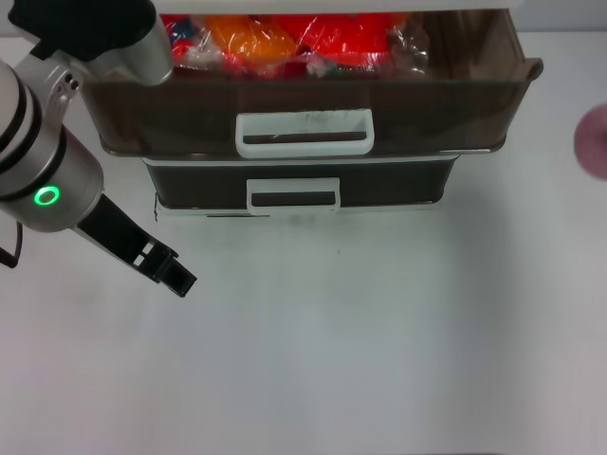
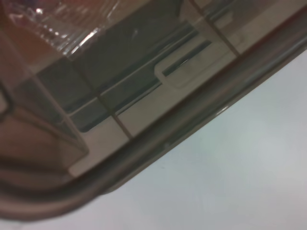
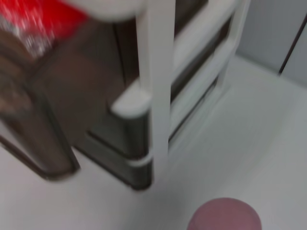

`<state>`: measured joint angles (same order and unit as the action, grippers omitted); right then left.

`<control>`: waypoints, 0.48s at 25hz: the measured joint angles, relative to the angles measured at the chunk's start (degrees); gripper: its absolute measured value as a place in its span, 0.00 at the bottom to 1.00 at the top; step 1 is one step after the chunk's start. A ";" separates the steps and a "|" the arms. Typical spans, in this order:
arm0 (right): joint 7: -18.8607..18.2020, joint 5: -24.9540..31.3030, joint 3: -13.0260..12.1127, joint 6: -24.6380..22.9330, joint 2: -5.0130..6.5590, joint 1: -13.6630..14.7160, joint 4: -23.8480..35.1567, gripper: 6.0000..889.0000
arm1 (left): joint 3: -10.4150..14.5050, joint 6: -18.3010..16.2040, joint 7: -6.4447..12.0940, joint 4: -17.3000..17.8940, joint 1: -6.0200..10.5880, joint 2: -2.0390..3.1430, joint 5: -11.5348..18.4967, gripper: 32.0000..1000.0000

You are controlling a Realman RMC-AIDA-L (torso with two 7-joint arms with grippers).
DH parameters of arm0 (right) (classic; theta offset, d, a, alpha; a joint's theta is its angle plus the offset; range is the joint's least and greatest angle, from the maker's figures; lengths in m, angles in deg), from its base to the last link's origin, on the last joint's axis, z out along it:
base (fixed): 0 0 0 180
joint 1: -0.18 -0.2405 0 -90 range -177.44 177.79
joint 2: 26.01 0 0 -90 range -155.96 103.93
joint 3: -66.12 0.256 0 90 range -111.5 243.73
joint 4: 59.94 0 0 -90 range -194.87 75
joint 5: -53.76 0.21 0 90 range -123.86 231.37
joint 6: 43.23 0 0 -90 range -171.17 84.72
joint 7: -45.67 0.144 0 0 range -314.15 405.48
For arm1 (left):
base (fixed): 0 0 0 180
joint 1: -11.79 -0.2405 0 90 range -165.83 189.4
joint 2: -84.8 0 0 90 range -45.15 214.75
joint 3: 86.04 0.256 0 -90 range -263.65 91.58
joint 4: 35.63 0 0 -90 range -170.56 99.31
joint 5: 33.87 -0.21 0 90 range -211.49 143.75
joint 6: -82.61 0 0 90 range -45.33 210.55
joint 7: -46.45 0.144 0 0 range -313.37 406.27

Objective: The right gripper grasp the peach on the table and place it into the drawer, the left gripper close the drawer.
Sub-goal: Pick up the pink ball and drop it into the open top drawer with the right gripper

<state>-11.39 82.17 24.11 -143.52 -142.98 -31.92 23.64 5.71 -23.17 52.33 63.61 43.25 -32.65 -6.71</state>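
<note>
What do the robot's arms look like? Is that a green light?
Yes. The left arm is a fat silver-white tube with black bands and a glowing green ring. It ends in a slim black left gripper. The right arm and gripper are not in view.

- From my head, the light is bright and even; the white desk (image 1: 379, 360) looks flat, nearly shadowless.
- A thin dark shadow sits under the drawer (image 1: 303, 123) front.
- The peach (image 1: 593, 142) at the edge is a soft pink smear.
- My left wrist view is hazy, with glare on crinkled plastic wrap (image 2: 67, 28).
- My right wrist view is blurred throughout.
</note>
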 joint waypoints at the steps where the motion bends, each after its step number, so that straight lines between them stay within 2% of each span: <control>1: 0.12 1.03 0.67 -1.15 -0.06 0.07 2.31 0.09 | -0.02 0.02 0.00 -0.01 -0.05 0.02 0.00 0.79; 3: 0.68 3.46 1.65 -2.66 -0.10 0.34 7.28 0.09 | -0.07 0.07 0.00 -0.01 -0.11 0.07 0.00 0.79; 7: 2.70 10.99 1.83 -3.08 -0.11 1.71 16.83 0.09 | -0.08 0.13 0.01 -0.02 -0.16 0.03 0.00 0.79; 10: 3.78 17.59 1.90 -2.93 -0.16 1.99 20.96 0.09 | -0.08 0.21 0.06 -0.02 -0.17 0.01 0.00 0.79; 12: 3.90 22.41 1.74 -2.68 -0.10 1.92 21.50 0.09 | -0.08 0.24 0.08 -0.02 -0.18 0.01 0.00 0.79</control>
<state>-7.49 104.58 25.85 -146.21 -143.08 -29.99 45.14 5.63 -22.94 52.41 63.60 43.07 -32.64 -6.72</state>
